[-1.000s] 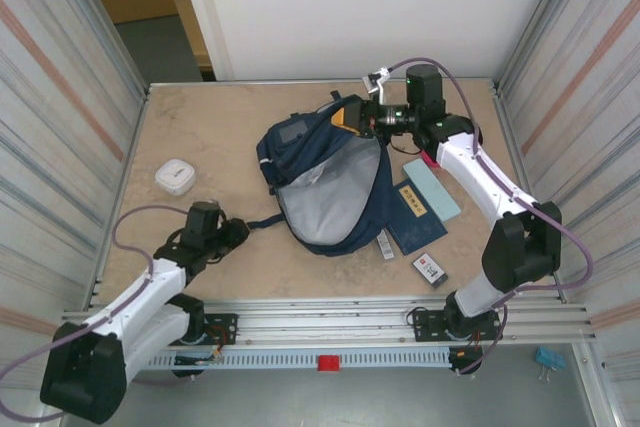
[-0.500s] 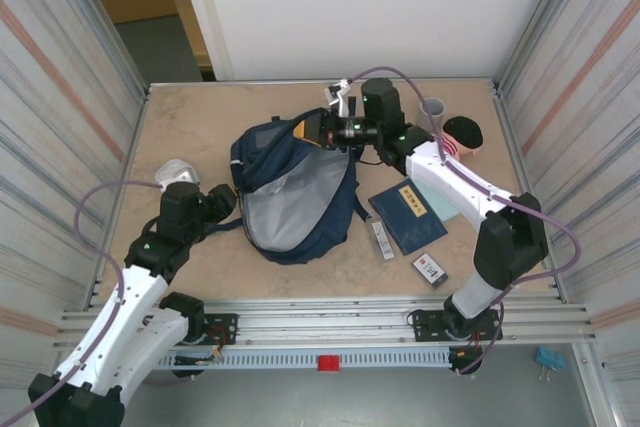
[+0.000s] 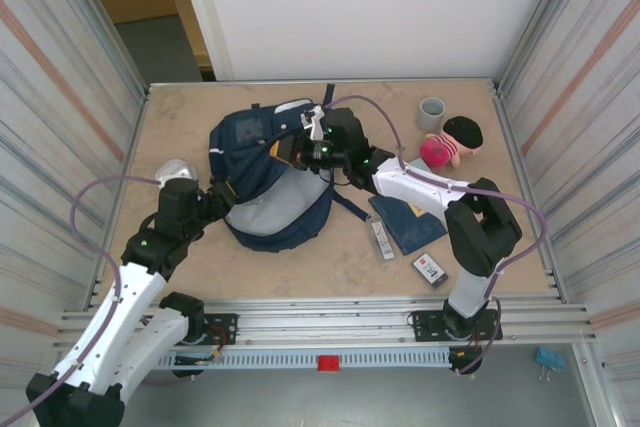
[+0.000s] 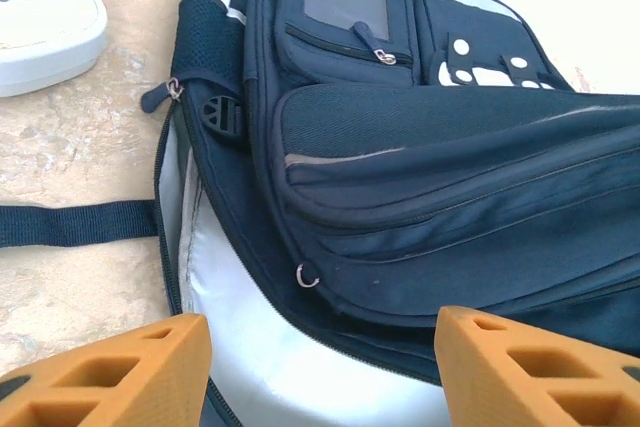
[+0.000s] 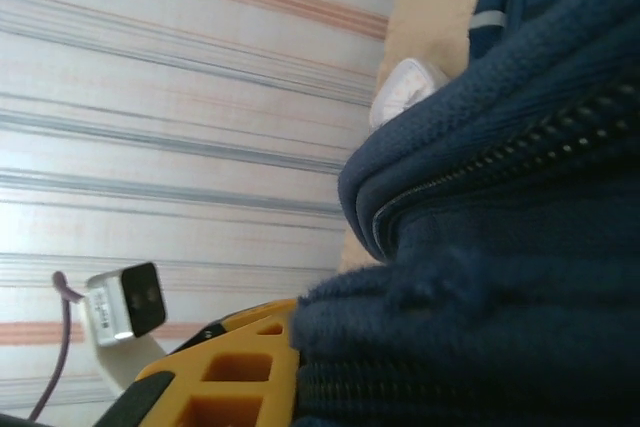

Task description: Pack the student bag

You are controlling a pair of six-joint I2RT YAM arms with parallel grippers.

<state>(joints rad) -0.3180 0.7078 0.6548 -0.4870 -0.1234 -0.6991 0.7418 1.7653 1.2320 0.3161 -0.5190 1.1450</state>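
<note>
The student bag (image 3: 262, 172), navy with a grey lining, lies unzipped on the table left of centre. My right gripper (image 3: 293, 152) reaches in from the right and is shut on the bag's upper rim. In the right wrist view navy fabric and zipper (image 5: 480, 277) press against one orange finger (image 5: 235, 372). My left gripper (image 3: 218, 194) sits at the bag's left edge, open. In the left wrist view its two orange fingertips (image 4: 120, 372) stand wide apart over the pale lining (image 4: 290, 367), my left gripper (image 4: 320, 352) holding nothing. The bag's front pockets (image 4: 400, 97) face this camera.
A white box (image 3: 172, 169) lies left of the bag, beside my left arm. Right of the bag are a dark blue book (image 3: 410, 222), a narrow grey item (image 3: 382, 238) and a small white-faced box (image 3: 430, 268). A grey cup (image 3: 432, 113) and plush toy (image 3: 452, 141) sit far right.
My right arm has dragged the bag leftwards across the table, uncovering the cup and plush toy. My left arm rose to the bag's left edge and its jaws opened wider.
</note>
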